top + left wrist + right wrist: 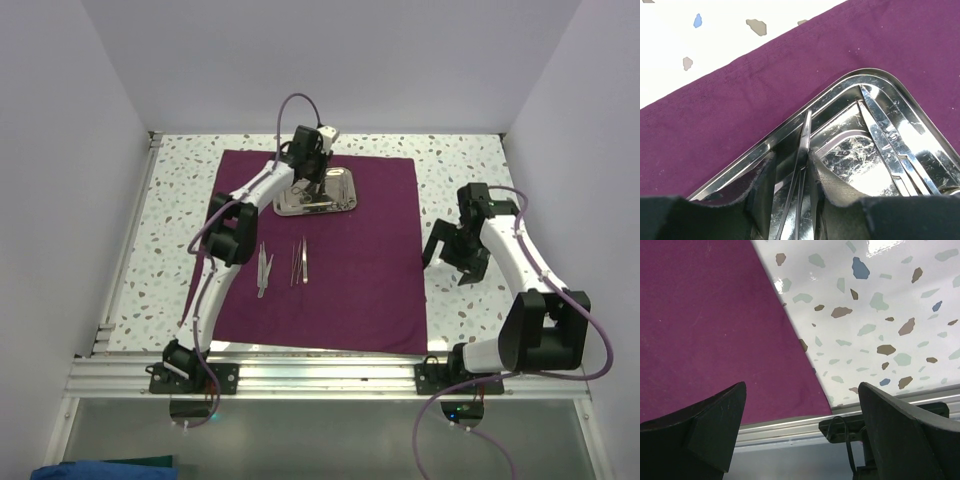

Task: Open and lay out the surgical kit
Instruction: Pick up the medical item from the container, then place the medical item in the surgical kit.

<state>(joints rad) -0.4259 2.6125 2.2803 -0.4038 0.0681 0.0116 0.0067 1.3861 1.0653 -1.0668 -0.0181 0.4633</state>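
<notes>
**Top external view.** The cloth wrap (370, 290) lies spread flat on the speckled table (460, 170). The left gripper (306, 178) points down into the steel tray (340, 200), which sits on the far part of the cloth. Nearer the arm bases than this gripper, a pair of tweezers (264, 268) and two more thin instruments (299, 260) lie side by side on the cloth, apart from each other. The right gripper (452, 258) hangs just beyond the cloth's right edge, well apart from the tray.

**Left wrist view.** The left gripper (794, 172) is narrowed, its fingers (765, 185) on either side of a slender instrument (804, 135) inside the tray (790, 125). The pads are still closing and do not pinch it yet. To the right of the fingers, a hinged instrument (890, 145) lies in the tray. Beyond the tray are the cloth (765, 90) and then the table (715, 40).

**Right wrist view.** The right gripper (800, 422) is spread wide and holds nothing; its fingers (710, 425) frame the cloth edge (705, 325), the table (880, 315) and an aluminium rail (785, 432).
</notes>
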